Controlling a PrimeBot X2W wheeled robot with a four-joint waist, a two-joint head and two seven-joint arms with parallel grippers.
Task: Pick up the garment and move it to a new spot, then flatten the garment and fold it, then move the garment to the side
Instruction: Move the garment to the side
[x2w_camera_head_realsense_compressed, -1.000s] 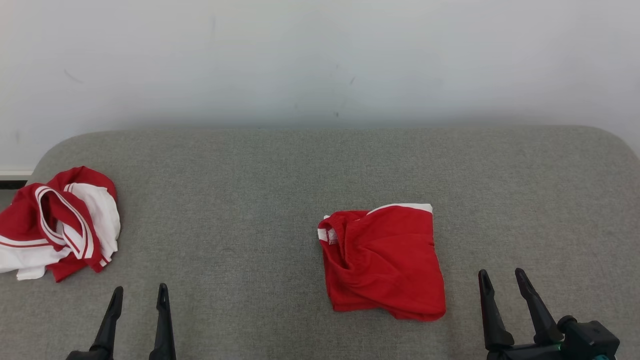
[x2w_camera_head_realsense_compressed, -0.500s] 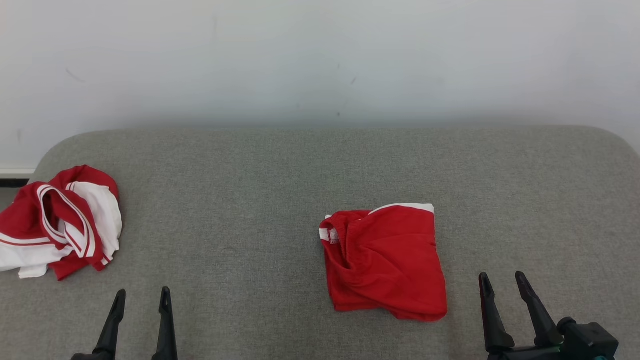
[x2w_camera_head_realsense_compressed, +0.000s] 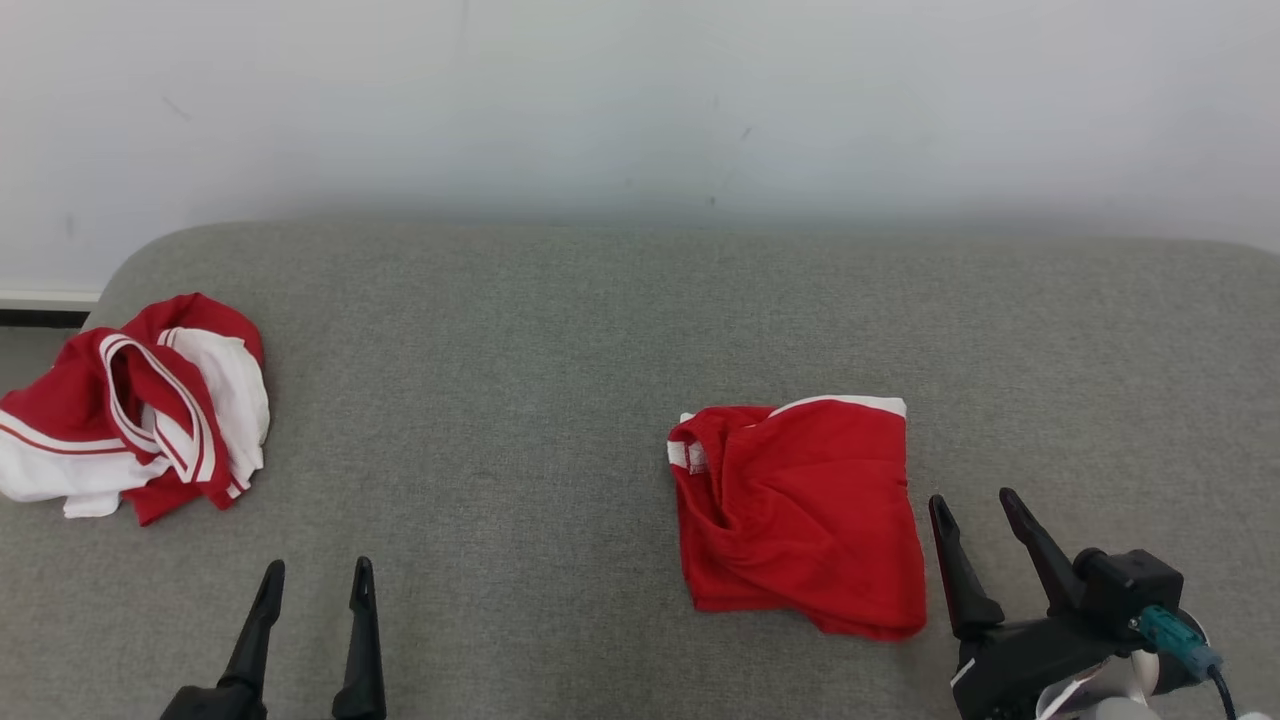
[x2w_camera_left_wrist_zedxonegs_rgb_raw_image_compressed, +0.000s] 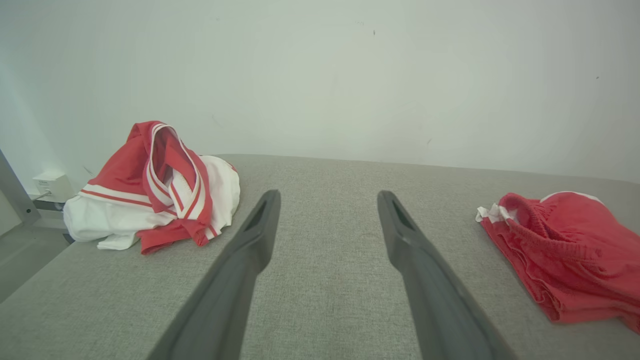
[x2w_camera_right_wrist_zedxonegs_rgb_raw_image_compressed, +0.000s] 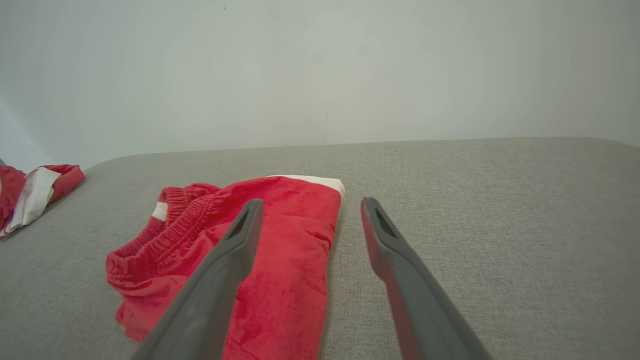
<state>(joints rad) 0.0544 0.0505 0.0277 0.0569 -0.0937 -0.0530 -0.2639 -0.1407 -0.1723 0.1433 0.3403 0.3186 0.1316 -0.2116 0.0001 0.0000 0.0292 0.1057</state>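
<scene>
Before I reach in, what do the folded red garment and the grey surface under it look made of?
Folded red garment: soft knit cloth, perhaps cotton or a blend, matte; ribbed elastic waistband, limp creases.
Grey surface: woven upholstery fabric, matte, likely padded; visible weave, rounded corners.

- A plain white wall stands behind, marked by a few small dark scuffs.
- Before it lies a wide grey fabric-covered cushion with rounded far corners.
- At the far left, a white skirting strip runs low along the wall.
- In the left wrist view, 1 small white box sits against the wall, near grey floor.
- Light is soft and even.
</scene>
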